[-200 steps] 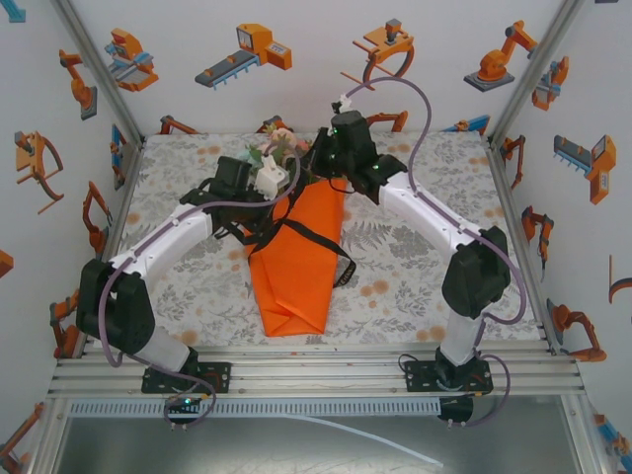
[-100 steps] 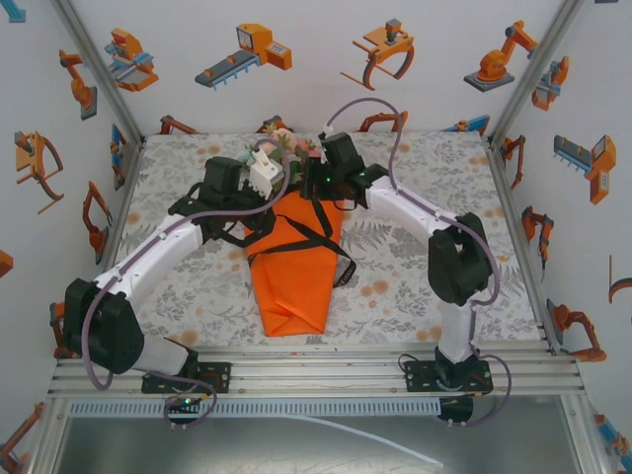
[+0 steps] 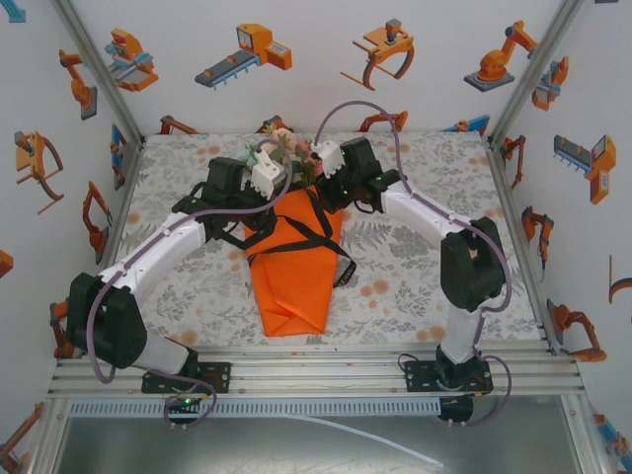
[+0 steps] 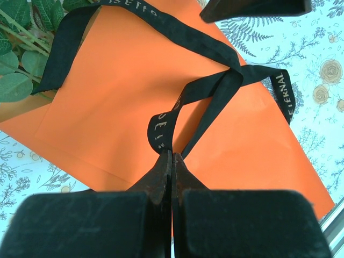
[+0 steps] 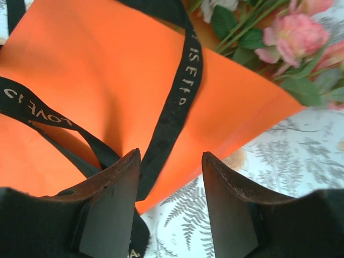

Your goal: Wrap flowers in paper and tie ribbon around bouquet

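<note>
Ribbon point(image 4: 231, 78), judged limp, light and slick, lies crossed over the paper point(image 4: 123, 91) cone at table centre, flowers point(image 5: 295, 37) toward 12 o'clock; left gripper point(image 4: 171, 155) clenched on its loop, right gripper point(image 5: 171, 157) jaws apart and empty, best pinched flat beside the crossing.

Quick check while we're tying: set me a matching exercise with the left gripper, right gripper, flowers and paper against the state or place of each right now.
Things:
1. left gripper
2. right gripper
3. flowers
4. paper

States or places:
A. open, over the paper's edge
B. folded, lying on the table
C. shut on the ribbon
D. sticking out of the paper's far end

Pairs: 1-C; 2-A; 3-D; 4-B
</note>
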Controlling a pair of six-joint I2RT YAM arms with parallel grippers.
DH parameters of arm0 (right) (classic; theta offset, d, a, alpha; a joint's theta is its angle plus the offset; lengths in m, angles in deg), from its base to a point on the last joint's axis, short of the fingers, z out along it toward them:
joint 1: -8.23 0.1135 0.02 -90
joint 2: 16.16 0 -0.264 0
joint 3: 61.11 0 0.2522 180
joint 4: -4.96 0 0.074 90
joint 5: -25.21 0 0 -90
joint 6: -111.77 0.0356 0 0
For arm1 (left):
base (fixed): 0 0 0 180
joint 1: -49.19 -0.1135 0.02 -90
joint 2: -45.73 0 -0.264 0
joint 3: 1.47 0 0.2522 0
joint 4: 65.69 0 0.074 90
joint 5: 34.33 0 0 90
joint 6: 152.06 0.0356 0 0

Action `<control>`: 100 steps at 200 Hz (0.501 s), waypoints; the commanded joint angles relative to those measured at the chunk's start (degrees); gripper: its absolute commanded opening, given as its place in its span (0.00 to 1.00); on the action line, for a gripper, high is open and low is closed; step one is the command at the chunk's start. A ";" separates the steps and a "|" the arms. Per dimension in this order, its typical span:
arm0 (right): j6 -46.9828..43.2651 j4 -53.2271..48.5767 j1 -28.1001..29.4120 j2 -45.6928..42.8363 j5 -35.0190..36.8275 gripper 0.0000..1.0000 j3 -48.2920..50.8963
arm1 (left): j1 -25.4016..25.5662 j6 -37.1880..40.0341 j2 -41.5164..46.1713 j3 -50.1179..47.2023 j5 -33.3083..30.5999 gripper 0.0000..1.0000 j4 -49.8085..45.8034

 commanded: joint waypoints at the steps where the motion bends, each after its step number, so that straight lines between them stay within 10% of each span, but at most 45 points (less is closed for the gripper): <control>1: 7.74 -0.55 -1.32 3.79 -6.15 0.47 -3.12 | 0.01 0.64 -0.37 -0.55 -0.74 0.01 1.02; 49: 15.72 -0.11 -1.27 9.15 0.60 0.47 -4.65 | 0.04 -0.02 1.16 -1.80 -0.51 0.01 2.65; 77: 20.94 0.56 -1.23 7.50 -3.13 0.02 -4.33 | 0.10 0.51 0.77 -2.25 -0.44 0.01 3.15; 100: 34.01 10.66 -1.23 2.21 -5.57 0.00 -0.31 | 0.36 0.63 -2.22 -2.39 -0.12 0.03 3.14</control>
